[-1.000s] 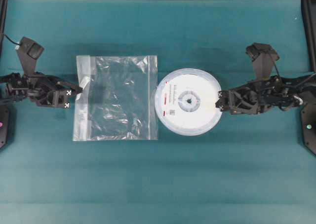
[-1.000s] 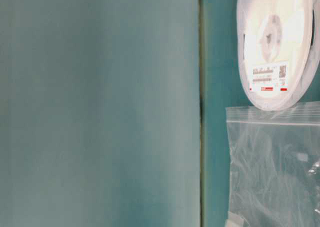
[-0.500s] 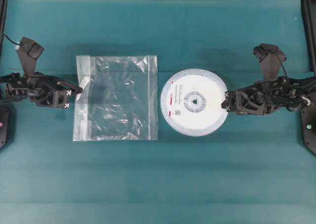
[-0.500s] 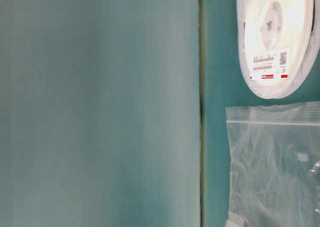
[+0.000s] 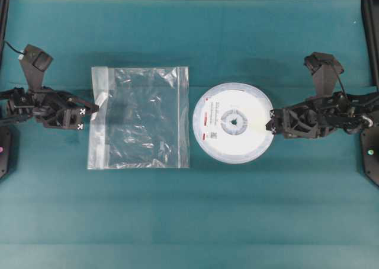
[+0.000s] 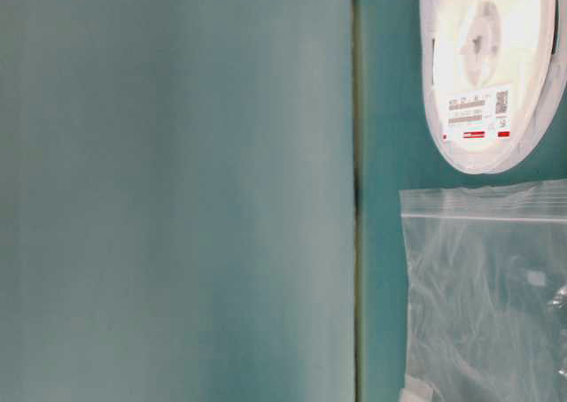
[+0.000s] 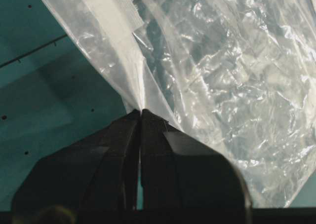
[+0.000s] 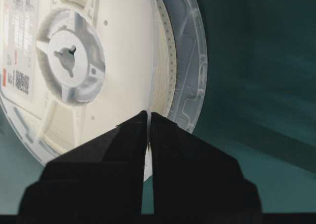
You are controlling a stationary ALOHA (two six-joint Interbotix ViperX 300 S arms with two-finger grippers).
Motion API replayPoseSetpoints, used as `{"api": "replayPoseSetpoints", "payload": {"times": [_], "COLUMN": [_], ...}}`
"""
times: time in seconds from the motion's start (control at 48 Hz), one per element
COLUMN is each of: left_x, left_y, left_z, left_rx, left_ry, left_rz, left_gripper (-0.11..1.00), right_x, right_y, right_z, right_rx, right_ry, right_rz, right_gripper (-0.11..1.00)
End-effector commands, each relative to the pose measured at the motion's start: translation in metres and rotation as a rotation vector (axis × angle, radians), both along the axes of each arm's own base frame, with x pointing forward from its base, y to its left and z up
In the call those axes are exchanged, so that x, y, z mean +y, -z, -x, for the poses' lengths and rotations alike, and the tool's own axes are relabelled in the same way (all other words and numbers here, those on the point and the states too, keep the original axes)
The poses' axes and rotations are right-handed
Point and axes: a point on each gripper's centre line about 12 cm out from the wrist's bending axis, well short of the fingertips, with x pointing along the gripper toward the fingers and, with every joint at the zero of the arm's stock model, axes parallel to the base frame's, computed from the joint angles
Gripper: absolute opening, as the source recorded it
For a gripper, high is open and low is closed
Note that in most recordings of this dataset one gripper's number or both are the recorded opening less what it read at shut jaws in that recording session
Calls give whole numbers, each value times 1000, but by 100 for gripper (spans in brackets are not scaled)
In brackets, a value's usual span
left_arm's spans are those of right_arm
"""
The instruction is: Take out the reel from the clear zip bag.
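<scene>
Right end effector [image 5: 270, 122] clenched on reel [image 5: 232, 122] rim, left end effector [image 5: 93, 109] pinching clear zip bag [image 5: 141, 117]; thin rim grip, reel could slip and drop.

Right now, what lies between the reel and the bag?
Only a narrow strip of bare green table, shown overhead, between the reel and the bag.
</scene>
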Motion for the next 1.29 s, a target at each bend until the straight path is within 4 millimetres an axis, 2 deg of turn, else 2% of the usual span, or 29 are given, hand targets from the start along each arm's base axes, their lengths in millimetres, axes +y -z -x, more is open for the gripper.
{"api": "replayPoseSetpoints", "payload": {"times": [0.0,0.479,0.562,0.687,0.771,0.896,0.979,1.166,1.271], "left_x": [1,1,2,2,1,2,1,1,1], "left_y": [-4,-5,-5,-5,-5,-5,-5,-5,-6], "left_z": [-4,-6,-7,-7,-7,-7,-7,-6,-5], "left_rx": [-18,-22,-24,-24,-24,-24,-24,-16,-7], "left_ry": [5,7,5,5,7,5,6,5,5], "left_rz": [-9,-11,-11,-11,-11,-11,-10,-6,-3], "left_gripper": [-4,-4,-4,-4,-4,-4,-4,-4,-4], "right_x": [0,-1,-1,0,0,4,5,8,8], "right_y": [-3,-3,-4,-5,-6,-6,-7,-11,-20], "right_z": [-1,-1,-1,-3,-4,-5,-6,0,6], "right_rx": [-14,-25,-32,-46,-51,-48,-52,-62,-92], "right_ry": [9,47,53,55,57,45,38,32,32], "right_rz": [-3,-25,-26,-23,-26,-32,-30,-34,-35], "right_gripper": [2,2,5,20,40,76,92,93,93]}}
